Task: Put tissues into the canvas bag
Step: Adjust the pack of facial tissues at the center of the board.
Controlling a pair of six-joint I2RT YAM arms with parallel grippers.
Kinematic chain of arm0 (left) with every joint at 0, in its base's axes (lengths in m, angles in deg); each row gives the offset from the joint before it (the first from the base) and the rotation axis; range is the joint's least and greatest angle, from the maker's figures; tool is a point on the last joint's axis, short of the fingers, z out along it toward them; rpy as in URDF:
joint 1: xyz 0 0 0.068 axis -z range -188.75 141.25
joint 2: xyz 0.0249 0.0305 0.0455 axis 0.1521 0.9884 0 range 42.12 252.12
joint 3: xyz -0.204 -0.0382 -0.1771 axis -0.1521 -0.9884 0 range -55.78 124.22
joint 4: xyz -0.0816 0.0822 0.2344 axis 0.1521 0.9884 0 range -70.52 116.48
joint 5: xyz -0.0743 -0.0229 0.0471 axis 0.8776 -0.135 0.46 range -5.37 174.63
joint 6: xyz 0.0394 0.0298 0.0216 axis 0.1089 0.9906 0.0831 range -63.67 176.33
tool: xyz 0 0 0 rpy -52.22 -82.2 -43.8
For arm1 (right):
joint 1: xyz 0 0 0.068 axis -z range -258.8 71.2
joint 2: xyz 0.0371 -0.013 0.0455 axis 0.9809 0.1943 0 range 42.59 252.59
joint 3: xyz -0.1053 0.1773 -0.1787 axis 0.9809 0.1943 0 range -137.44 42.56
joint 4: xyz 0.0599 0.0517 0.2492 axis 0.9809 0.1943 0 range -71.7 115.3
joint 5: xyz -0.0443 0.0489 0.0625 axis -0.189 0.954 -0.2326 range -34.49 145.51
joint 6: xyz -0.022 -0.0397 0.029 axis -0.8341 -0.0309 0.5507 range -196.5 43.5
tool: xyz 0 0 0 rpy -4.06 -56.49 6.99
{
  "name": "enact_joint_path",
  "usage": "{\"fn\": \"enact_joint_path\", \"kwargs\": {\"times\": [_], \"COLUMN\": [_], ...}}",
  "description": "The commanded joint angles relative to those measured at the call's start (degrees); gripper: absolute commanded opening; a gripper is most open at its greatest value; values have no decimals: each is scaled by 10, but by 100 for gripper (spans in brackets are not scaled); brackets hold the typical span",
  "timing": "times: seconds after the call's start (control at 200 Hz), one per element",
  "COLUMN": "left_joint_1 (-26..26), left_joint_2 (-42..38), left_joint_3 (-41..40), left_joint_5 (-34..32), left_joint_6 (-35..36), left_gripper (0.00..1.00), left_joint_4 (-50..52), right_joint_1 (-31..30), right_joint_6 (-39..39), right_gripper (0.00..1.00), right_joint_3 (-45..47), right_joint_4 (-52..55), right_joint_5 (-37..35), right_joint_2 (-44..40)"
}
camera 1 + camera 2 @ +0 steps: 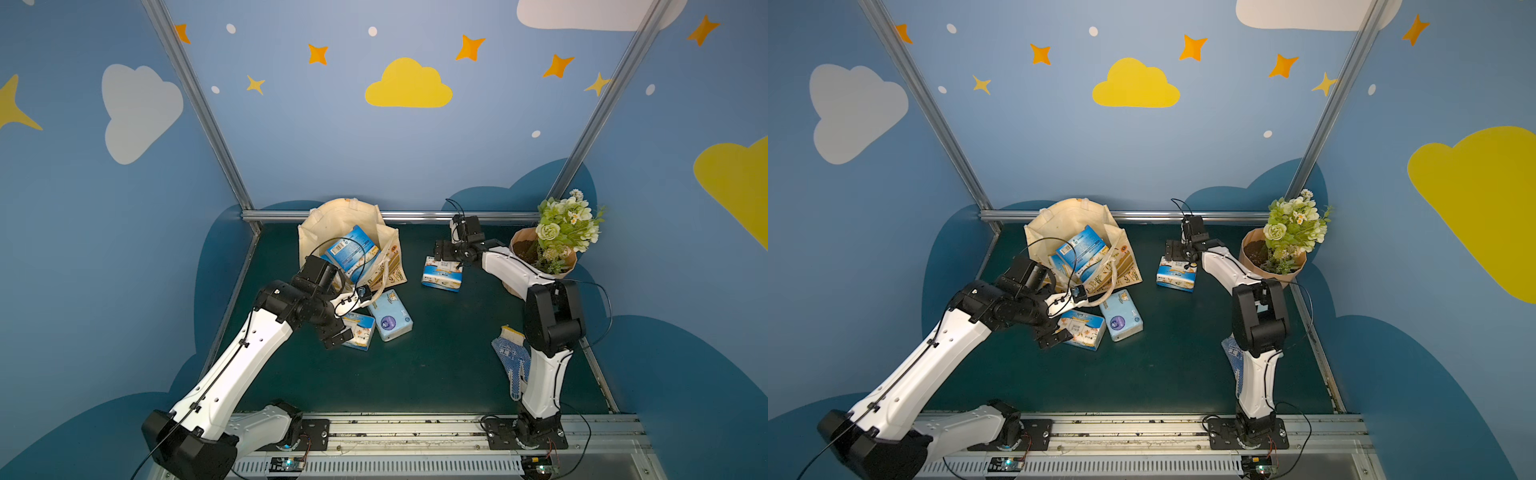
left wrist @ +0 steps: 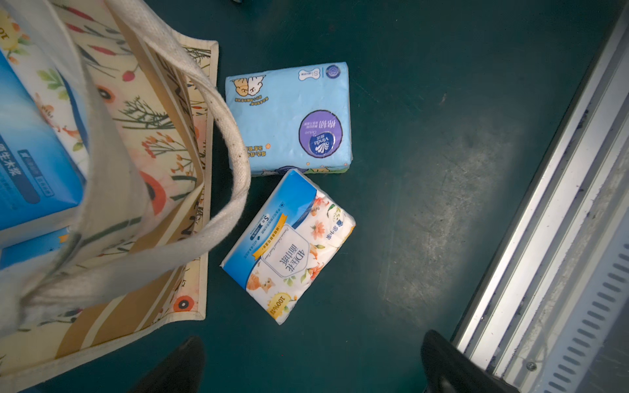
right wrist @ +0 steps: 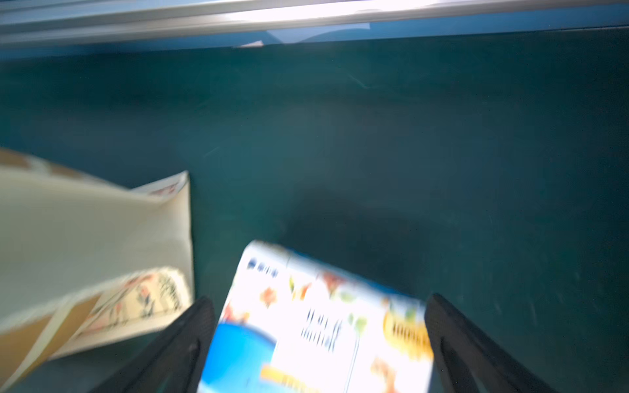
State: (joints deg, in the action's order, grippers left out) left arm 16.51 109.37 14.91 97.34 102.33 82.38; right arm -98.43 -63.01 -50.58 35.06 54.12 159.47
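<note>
Left end effector (image 2: 311, 342): fingers spread wide with only bare tabletop (image 2: 425, 170) between them. It hangs in front of the canvas bag (image 2: 163, 177), just beside the floral pack (image 2: 289, 245).
Right end effector (image 3: 320, 299): fingers spread wide, one on each side of the lone pack (image 3: 316, 323). The wrist view is blurred, so I cannot tell whether either finger touches it.
Canvas bag position: back left of the tabletop, mouth gaping open, flower-printed side toward the front in both top views.
Packs in the bag (image 1: 351, 249): at least two blue-and-white tissue packs lie tilted inside, and the uppermost shows a barcode.
Bag handle (image 2: 235, 153): a rope-like loop droops out over the front, its curve overlapping one corner of the pale blue pack (image 2: 289, 115).
Pale blue pack position: flat on the tabletop just in front of the bag, purple circle facing up.
Floral pack position: flat on the tabletop, one corner right at the pale blue pack's edge, on the side nearer the robot.
Lone pack position: on the tabletop to the right of the bag and apart from it, directly under the right end effector.
Work glove (image 1: 509, 353): lies at the front right, partly hidden behind the right arm.
Flower pot (image 1: 570, 266): back right corner, holding green and white flowers.
</note>
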Motion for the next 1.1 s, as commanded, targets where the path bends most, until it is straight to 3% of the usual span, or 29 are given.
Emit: {"fn": "enact_joint_path", "kwargs": {"times": [0.0, 0.11, 0.255, 0.606, 0.846, 0.951, 1.096], "left_joint_1": [10, 17, 21, 38, 46, 48, 50], "left_joint_2": [12, 21, 26, 17, 5, 4, 2], "left_joint_3": [16, 21, 19, 9, -7, -8, -6], "left_joint_5": [19, 16, 8, 25, 17, 11, 9], "left_joint_6": [-24, -27, -24, -31, -23, -17, -18], "left_gripper": [100, 100, 100, 100, 100, 100, 100], "left_joint_4": [19, 20, 14, 0, -6, -7, -12], "right_joint_1": [14, 24, 36, 31, 4, -20, -60], "right_joint_6": [-9, -22, -22, -37, -51, -61, -69], "right_gripper": [97, 97, 97, 97, 97, 98, 98], "right_joint_3": [-84, -172, -191, -114, -46, -13, 1], "right_joint_4": [-9, 55, 93, 178, 206, 218, 232], "right_joint_5": [55, 90, 171, 226, 221, 191, 97], "right_joint_2": [60, 129, 146, 82, 14, -10, -18]}}
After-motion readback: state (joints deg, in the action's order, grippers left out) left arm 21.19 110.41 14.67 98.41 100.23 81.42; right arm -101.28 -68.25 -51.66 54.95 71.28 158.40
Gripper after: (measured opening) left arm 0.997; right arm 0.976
